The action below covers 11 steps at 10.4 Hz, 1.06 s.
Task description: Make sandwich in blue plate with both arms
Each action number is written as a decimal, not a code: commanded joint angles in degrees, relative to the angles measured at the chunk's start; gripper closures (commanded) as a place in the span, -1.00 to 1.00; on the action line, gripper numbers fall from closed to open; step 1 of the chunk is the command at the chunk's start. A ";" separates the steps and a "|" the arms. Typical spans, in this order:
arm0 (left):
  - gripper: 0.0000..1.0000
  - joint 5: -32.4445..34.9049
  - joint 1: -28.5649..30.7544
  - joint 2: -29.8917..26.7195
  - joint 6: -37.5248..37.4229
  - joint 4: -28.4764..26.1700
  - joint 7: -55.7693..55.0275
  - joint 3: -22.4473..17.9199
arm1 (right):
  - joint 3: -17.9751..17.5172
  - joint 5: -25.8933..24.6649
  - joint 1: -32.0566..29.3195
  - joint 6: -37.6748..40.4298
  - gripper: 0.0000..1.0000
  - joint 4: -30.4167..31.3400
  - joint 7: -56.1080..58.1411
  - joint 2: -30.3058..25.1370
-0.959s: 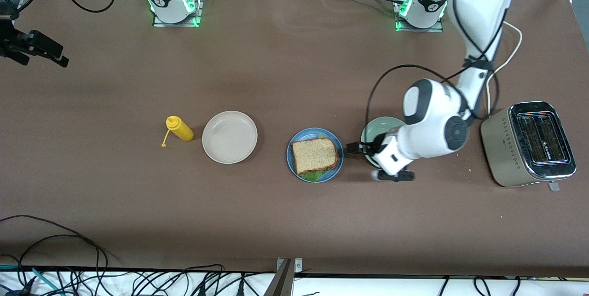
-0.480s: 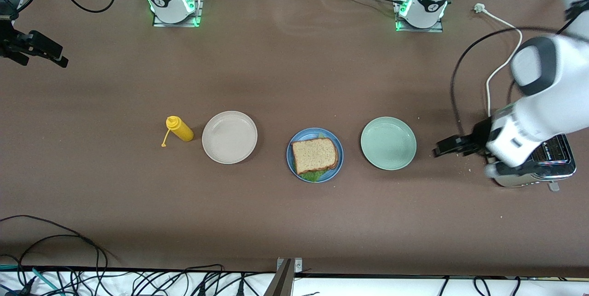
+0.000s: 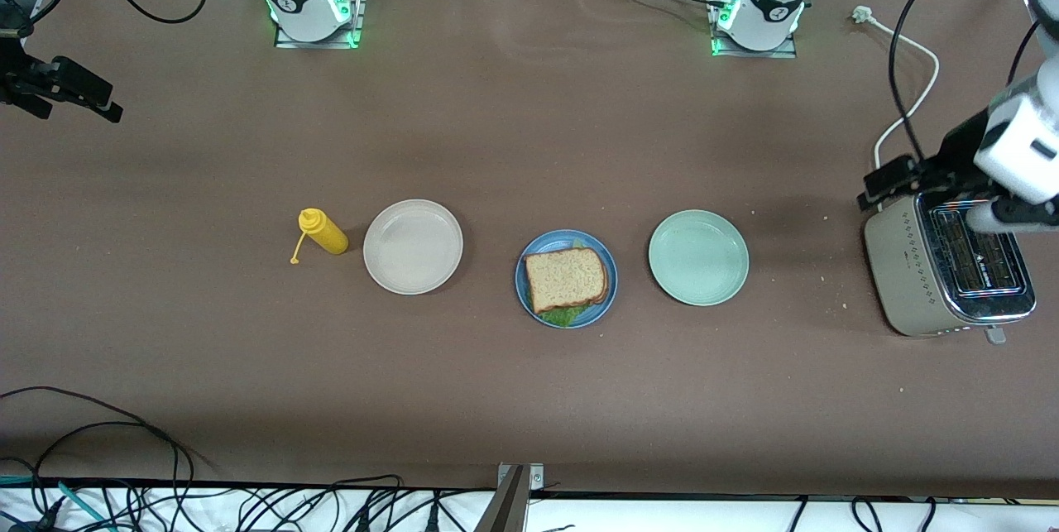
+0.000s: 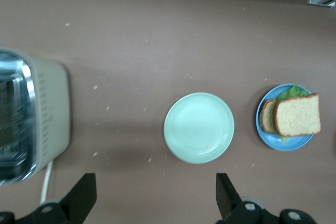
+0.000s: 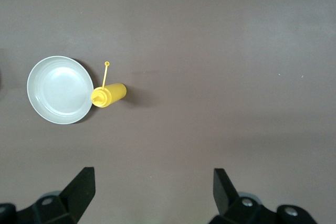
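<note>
The sandwich (image 3: 567, 279) lies on the blue plate (image 3: 529, 300), between 2 other plates on the desk (image 3: 529, 400). The left end effector (image 4: 155, 199), fingers wide, hangs well apart from it, over the toaster (image 3: 947, 267). The right end effector (image 5: 153, 195), fingers wide too, waits high up, well away from the mustard bottle (image 5: 108, 95).

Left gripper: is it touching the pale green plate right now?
Apart. The front view shows the left gripper up over the toaster, with bare table between it and the pale green plate.
</note>
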<state>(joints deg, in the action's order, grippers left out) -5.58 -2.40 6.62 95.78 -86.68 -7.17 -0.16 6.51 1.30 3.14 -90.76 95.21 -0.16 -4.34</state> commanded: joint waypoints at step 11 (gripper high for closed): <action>-1.00 8.40 -0.32 -6.98 -10.00 0.37 -4.60 0.60 | 0.17 -0.42 0.11 1.28 -1.00 -2.31 -0.46 0.30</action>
<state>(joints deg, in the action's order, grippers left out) 1.20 -2.72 -1.40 86.24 -88.16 -11.08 0.07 6.52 1.29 3.14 -90.76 94.91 -0.16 -4.30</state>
